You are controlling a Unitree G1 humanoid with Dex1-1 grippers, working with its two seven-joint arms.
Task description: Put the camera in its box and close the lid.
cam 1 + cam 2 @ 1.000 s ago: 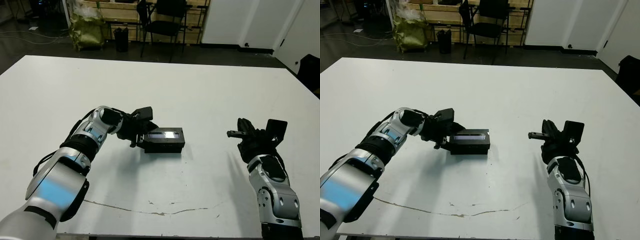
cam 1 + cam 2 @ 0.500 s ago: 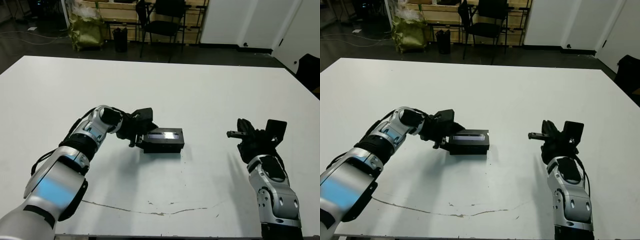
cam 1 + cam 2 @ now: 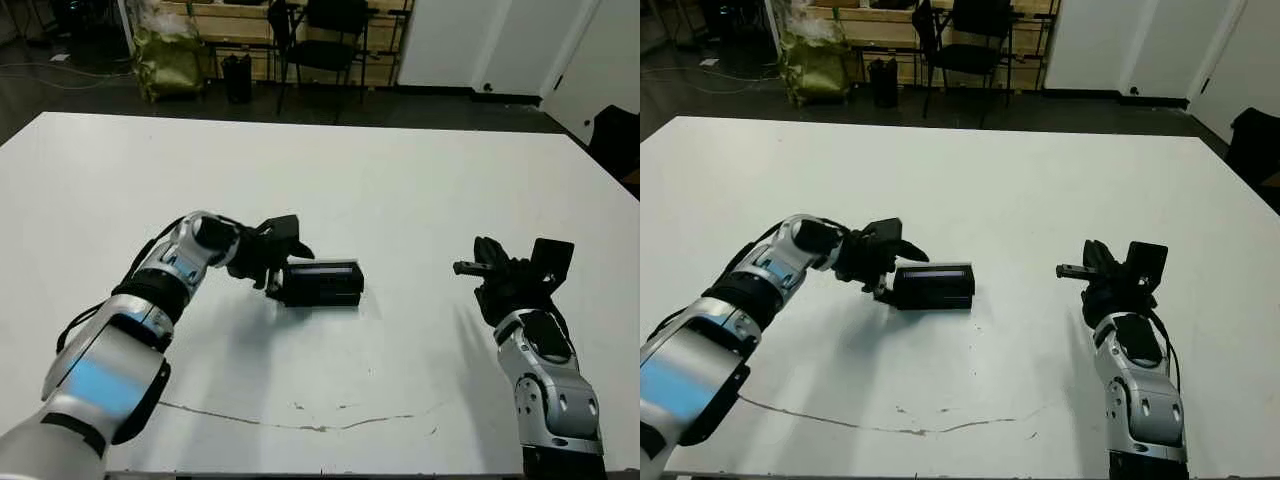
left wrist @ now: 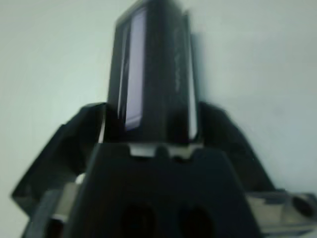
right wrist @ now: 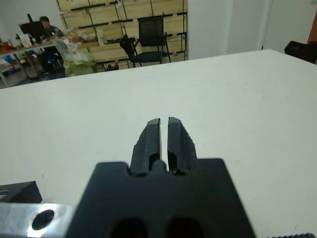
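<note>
the small black rectangular box with its flat black lid [image 3: 321,284] sits on the white tabletop [image 3: 400,190], a little left of the middle, lying lengthwise across the view. it reads as one closed dark block: the lid covers the top, and a glossy greyish strip runs along its upper face, catching a thin line of light. in the left wrist view the same block [image 4: 153,79] fills the middle of the picture, the pale strip running down one long side, all of it soft and blurred.

the left gripper [image 3: 277,268] is at the block's left end, and its black jaws are spread to either side of that end; in the wrist view each finger [image 4: 74,144] flanks the block closely. whether the pads press on it or are letting it go cannot be told from the blur.

the right gripper [image 3: 470,267] hovers over bare tabletop well apart from the block, on the right side. its two black fingers [image 5: 148,144] lie together with only a thin slit between them, holding nothing.

no slim black camera bar can be made out anywhere on the tabletop; the inside of the box is hidden under the lid. the seam between lid and tray is too dark to trace in the head views. beyond the far edge stand a black chair [image 3: 320,40] and wooden pallets [image 3: 230,25], and a person [image 5: 44,22] shows small in the right wrist view.
</note>
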